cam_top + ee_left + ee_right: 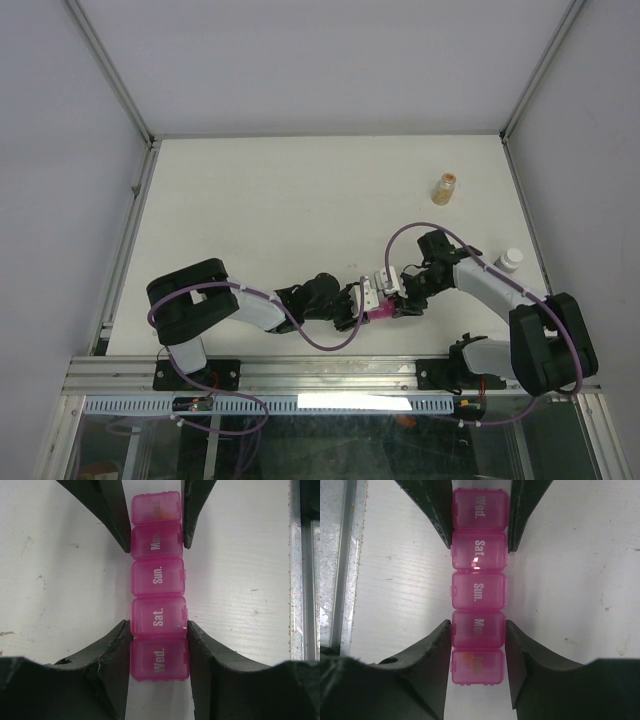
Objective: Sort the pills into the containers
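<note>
White counter (300, 200) carries everything. The left claw (159, 626) is clamped across the pill box (157, 577) at the seam between the Sat. and Wed. cells. The right claw (478, 625) presses both sides of the Mon. cell. The pink five-cell strip lies flat near the middle of the counter's near edge, all lids closed. It is probably light, stiff and slick-sided, so a grip across the narrow walls suits it, though a hard squeeze might pop a lid. An amber bottle (446, 187) stands toward the far right corner and a white bottle (510, 260) at the right edge. Something orange (470, 661) shows through the end cell.
</note>
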### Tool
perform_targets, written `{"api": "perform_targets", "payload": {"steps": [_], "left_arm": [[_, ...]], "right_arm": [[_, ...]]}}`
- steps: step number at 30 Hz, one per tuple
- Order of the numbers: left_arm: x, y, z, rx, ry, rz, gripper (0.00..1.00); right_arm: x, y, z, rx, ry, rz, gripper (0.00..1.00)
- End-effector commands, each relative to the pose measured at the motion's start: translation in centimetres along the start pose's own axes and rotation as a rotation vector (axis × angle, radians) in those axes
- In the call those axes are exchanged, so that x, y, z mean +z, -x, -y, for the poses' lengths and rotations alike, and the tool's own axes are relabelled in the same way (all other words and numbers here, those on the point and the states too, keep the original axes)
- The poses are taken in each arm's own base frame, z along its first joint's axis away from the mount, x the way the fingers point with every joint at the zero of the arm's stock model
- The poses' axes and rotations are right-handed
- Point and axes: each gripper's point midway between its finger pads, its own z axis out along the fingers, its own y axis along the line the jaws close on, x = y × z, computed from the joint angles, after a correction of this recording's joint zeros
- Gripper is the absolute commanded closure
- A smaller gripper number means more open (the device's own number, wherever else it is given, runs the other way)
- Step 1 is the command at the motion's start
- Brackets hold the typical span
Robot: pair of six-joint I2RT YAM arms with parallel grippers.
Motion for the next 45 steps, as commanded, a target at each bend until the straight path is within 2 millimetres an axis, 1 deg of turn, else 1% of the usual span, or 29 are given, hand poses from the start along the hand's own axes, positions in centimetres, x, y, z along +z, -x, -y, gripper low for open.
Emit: {"api": "perform_targets", "payload": {"steps": [1, 4, 6, 7, 10, 12, 14, 17, 24, 29, 34, 42, 45], "left_arm": [[0.0, 1.8, -0.2, 0.026, -0.013, 0.068, 0.78], [0.0, 1.7, -0.1, 0.026, -0.019, 0.063, 0.78], [0.0, 1.8, 0.0, 0.027, -0.023, 0.065, 0.78], [0.0, 1.8, 0.0, 0.028, -0.025, 0.066, 0.78], [0.0, 1.9, 0.1, 0.028, -0.029, 0.067, 0.78], [-0.1, 1.9, 0.1, 0.026, -0.032, 0.067, 0.78], [-0.1, 1.9, 0.1, 0.025, -0.032, 0.067, 0.78], [0.0, 1.9, 0.2, 0.025, -0.035, 0.064, 0.78], [0.1, 2.0, 0.1, 0.022, -0.039, 0.061, 0.78], [0.2, 2.0, 0.2, 0.019, -0.042, 0.060, 0.78], [0.3, 2.0, 0.2, 0.019, -0.042, 0.061, 0.78], [0.2, 1.9, -0.1, 0.016, -0.029, 0.054, 0.78], [0.2, 1.8, -0.2, 0.016, -0.021, 0.053, 0.78]], "right_arm": [[-0.6, 1.9, 0.5, 0.072, 0.024, 0.066, 0.76], [-0.8, 1.9, 0.6, 0.109, 0.023, 0.080, 0.75], [-1.0, 2.0, 0.9, 0.134, 0.013, 0.085, 0.71], [-1.1, 2.0, 1.1, 0.143, 0.006, 0.089, 0.68], [-1.4, 2.2, 2.1, 0.156, -0.049, 0.092, 0.47], [-1.7, 2.1, 2.8, 0.148, -0.100, 0.083, 0.40], [-2.2, 2.0, 3.5, 0.153, -0.155, 0.076, 0.37], [-3.0, 2.2, 4.2, 0.153, -0.208, 0.082, 0.36], [-3.7, 1.9, 5.3, 0.177, -0.280, 0.080, 0.38], [-3.4, 1.3, 5.7, 0.211, -0.297, 0.067, 0.41], [-3.0, 0.3, 6.8, 0.274, -0.340, 0.012, 0.44], [-2.2, -1.3, 7.5, 0.314, -0.367, -0.084, 0.55], [-1.9, -1.7, 7.5, 0.320, -0.368, -0.109, 0.57]]}}
